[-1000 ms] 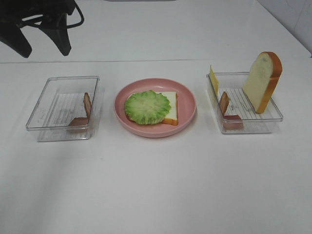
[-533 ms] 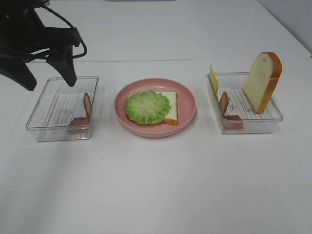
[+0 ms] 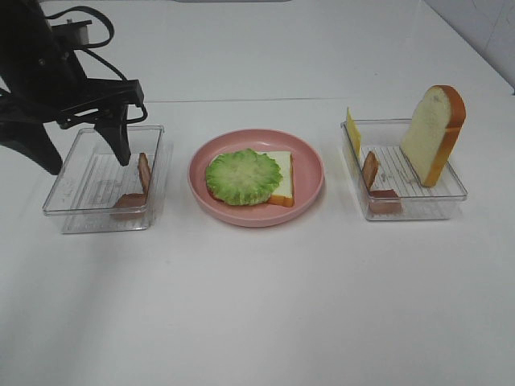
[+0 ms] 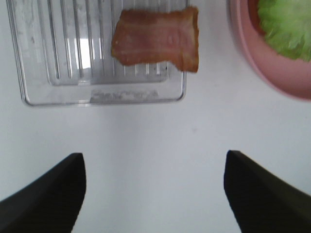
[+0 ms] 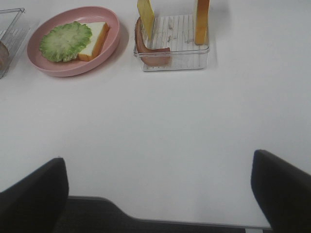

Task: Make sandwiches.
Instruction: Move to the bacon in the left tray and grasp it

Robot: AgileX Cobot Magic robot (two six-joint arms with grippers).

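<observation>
1. Exterior high view:
   - The left arm enters from 10 o'clock and points the left gripper [image 3: 87, 163] down over the left tray [image 3: 58, 211]. Its fingers are spread wide and hold nothing. One tip is near the left bacon [image 3: 143, 172]; the other is beyond the tray's 9 o'clock rim.
   - That bacon leans on the 3 o'clock wall, its long axis running 12 to 6 and its near end bent.
   - On the plate [image 3: 256, 219] at centre, the flat bread [image 3: 283, 182] lies under the round lettuce [image 3: 243, 177], which covers its 9 o'clock part.
   - In the right tray [image 3: 418, 198] the upright bread [image 3: 433, 135] stands with its dome up. The cheese [image 3: 352, 131] stands at the 10 o'clock corner, and the right bacon [image 3: 370, 170] is at the 9 o'clock wall.

2. Left wrist view: the left gripper [image 4: 153, 162] is wide apart over the bare table [image 4: 155, 131]. The left bacon [image 4: 156, 42] lies across the left tray's [image 4: 97, 99] edge nearest the plate [image 4: 272, 73] and lettuce [image 4: 286, 26].

3. Right wrist view: the right gripper [image 5: 158, 155] is spread and empty, well apart from the right tray [image 5: 175, 62]. The cheese [image 5: 145, 12] and upright bread [image 5: 201, 19] stand there, and the right bacon [image 5: 151, 54] curls at the wall beside the plate [image 5: 58, 72].
</observation>
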